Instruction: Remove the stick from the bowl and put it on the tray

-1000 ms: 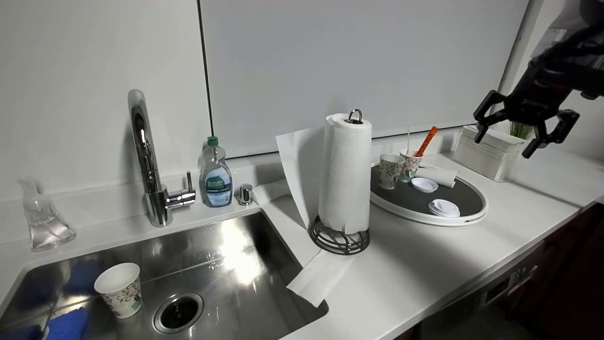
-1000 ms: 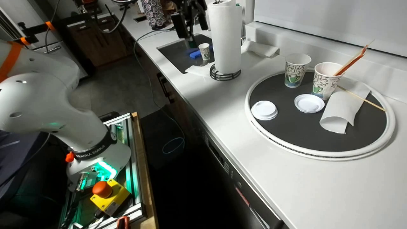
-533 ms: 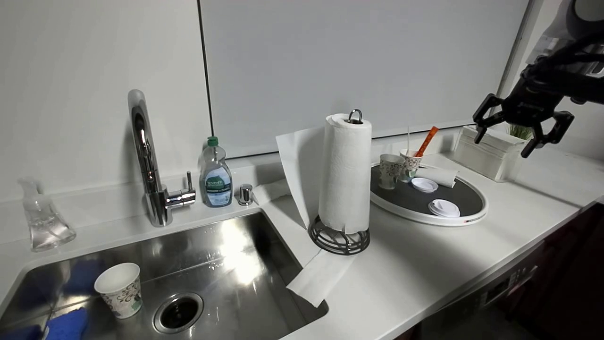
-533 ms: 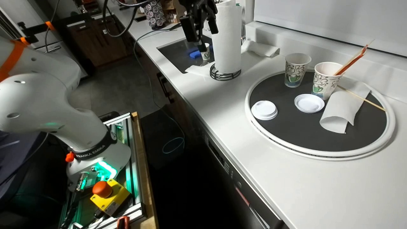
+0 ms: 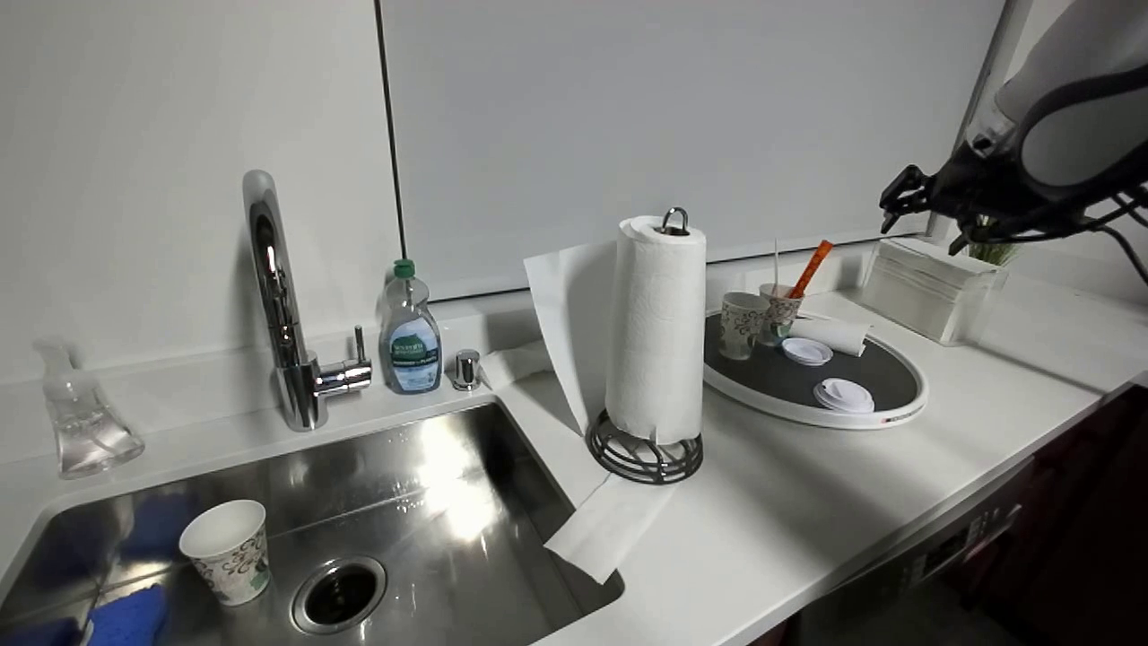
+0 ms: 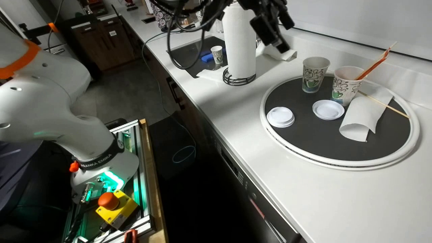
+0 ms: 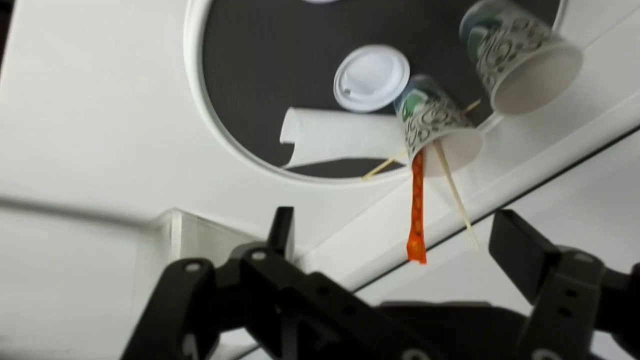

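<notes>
Wrist view, from the left: a pale box (image 7: 215, 237) shows beside one finger of the gripper (image 7: 397, 232), seemingly below it; a low approach could bump it, that finger being spread so wide. Next comes the round tray (image 7: 260, 55), with a curled paper towel (image 7: 345, 135) lying on it; anything thin laid on that bowed sheet might roll. The gripper gapes, its fingers well apart and nothing held between them. The orange stick (image 7: 417, 215) leans out of a paper cup (image 7: 432, 115), which I take for the task's bowl, standing on the tray. Its free end appears between the fingers here, but both exterior views show the gripper well apart from it, so closing too soon would likely catch only air. The cup looks light, and a sideways pull would probably tip it. Just right of the orange stick, a pale wooden stick (image 7: 455, 187) leans from the same cup; gripping both could drag out the wrong one too. Farthest right, a second cup (image 7: 515, 52), also on the tray, risks a knock from the other finger if the descent strays that way.
</notes>
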You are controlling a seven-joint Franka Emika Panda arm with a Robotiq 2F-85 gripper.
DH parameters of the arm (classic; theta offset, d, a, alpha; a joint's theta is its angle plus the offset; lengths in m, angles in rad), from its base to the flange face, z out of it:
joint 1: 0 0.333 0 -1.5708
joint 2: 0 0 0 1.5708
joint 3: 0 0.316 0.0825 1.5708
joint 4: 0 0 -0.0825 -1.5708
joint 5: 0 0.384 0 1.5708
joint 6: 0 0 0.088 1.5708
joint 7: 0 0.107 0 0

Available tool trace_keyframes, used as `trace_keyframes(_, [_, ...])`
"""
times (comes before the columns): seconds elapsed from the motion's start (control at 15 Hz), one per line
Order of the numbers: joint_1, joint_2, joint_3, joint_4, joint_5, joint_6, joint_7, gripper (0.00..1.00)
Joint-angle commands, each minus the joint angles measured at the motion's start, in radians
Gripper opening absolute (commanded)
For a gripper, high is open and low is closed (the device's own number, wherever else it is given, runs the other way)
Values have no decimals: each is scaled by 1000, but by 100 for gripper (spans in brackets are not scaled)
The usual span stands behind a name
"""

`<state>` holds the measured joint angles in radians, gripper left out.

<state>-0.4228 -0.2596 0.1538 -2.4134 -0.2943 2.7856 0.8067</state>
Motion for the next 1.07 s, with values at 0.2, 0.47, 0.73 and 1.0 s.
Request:
trace_keyframes(0.2, [-304, 347, 183, 381, -516, 93, 193, 100])
trace_keyframes(0.47, [-274, 373, 164, 417, -616, 85, 231, 100])
trace_keyframes(0.73, [-231, 462, 169, 512, -674, 47, 273, 100])
trace_keyframes(1.0, [-179, 503, 176, 560, -701, -57, 326, 100])
